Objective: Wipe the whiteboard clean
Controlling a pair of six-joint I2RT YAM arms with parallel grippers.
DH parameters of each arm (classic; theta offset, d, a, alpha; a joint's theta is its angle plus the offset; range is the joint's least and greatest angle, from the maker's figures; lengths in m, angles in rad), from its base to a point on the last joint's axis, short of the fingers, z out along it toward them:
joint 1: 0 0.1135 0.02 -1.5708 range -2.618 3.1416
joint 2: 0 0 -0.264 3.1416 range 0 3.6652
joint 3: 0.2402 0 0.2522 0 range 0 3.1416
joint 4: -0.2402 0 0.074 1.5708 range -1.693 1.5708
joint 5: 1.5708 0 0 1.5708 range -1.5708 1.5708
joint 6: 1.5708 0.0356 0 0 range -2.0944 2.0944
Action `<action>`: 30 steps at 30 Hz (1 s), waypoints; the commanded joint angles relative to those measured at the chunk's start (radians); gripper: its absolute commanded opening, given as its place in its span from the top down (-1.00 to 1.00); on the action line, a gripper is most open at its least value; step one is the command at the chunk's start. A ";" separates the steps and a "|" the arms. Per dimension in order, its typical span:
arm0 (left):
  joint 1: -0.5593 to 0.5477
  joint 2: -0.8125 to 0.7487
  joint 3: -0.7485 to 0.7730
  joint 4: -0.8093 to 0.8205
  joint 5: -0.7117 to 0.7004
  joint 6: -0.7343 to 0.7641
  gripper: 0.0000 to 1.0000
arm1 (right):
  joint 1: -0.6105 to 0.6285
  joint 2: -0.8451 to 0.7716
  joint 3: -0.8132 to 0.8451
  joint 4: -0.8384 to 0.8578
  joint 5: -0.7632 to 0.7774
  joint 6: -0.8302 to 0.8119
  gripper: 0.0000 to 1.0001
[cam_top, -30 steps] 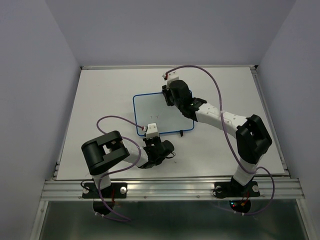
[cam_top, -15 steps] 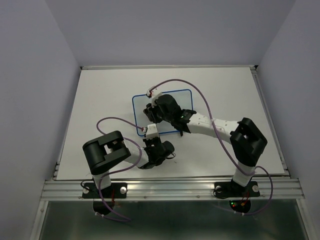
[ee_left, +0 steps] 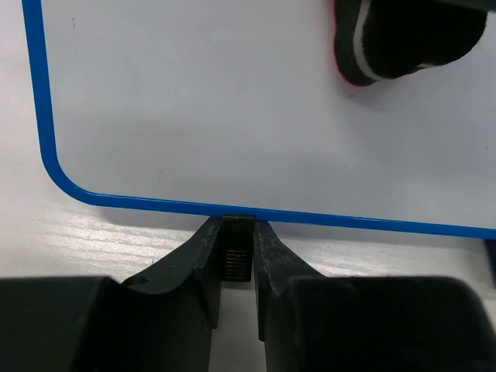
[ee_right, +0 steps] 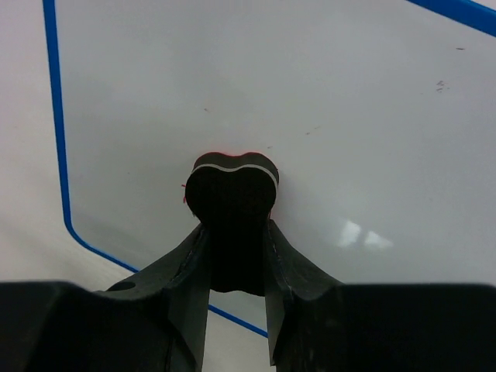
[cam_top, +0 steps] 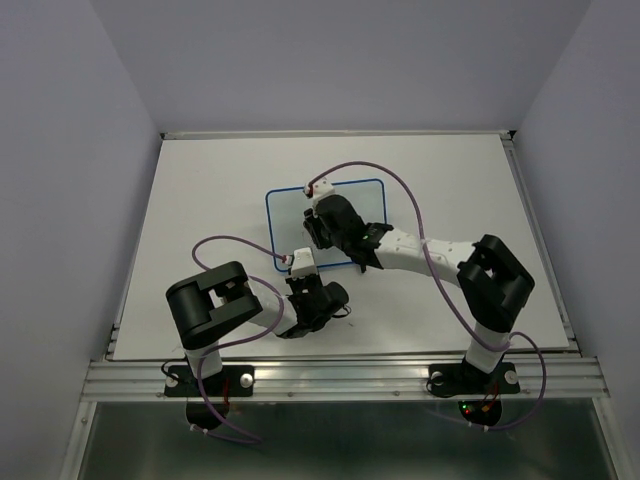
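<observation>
Jaws on left gripper (ee_left: 239, 234): pinched tight on small black foot (ee_left: 237, 262) under near edge of whiteboard (cam_top: 287, 225), fingers (ee_left: 203, 256) either side of it, just below blue frame (ee_left: 46, 116). Jaws on right gripper (ee_right: 235, 232): clamped on black eraser (ee_right: 232, 186), thin pale stripe round its edge, hint of red under it. Eraser face-down, touching board surface, inside frame, toward rounded corner at lower left of right wrist view. From left wrist: eraser at top right, resting on white surface, well apart from pinched foot.

Whiteboard tilted on table (cam_top: 200, 190), far edge raised, about mid-table, long side running roughly left to right. Left arm (cam_top: 215, 300) low and folded near front edge, wrist at board's near edge. Right arm (cam_top: 440, 250) stretched from base at lower right across to board, wrist over middle of board, hiding part of near-right frame.

Board surface mostly clean white. Few faint dark specks (ee_right: 440, 85) toward upper right in right wrist view, one tiny speck near top left in left wrist view. Glare patch on board just right of eraser. Purple cable (cam_top: 370, 168) looping from right wrist over far side of board and back along arm; another purple loop by left arm. Dark sliver at right edge of left wrist view, below frame: cannot tell what.
</observation>
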 commanded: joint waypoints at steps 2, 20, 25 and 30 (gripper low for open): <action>0.030 0.082 -0.062 -0.120 0.206 -0.077 1.00 | -0.030 -0.054 0.015 -0.021 0.211 0.016 0.99; 0.030 0.058 -0.042 -0.138 0.211 -0.068 1.00 | -0.104 -0.209 -0.072 -0.029 0.252 0.016 0.99; 0.030 0.069 0.009 -0.219 0.192 -0.091 0.59 | -0.104 -0.273 -0.094 -0.029 0.232 0.011 0.98; 0.030 0.063 0.027 -0.251 0.194 -0.109 -0.06 | -0.104 -0.315 -0.120 -0.029 0.208 0.016 0.97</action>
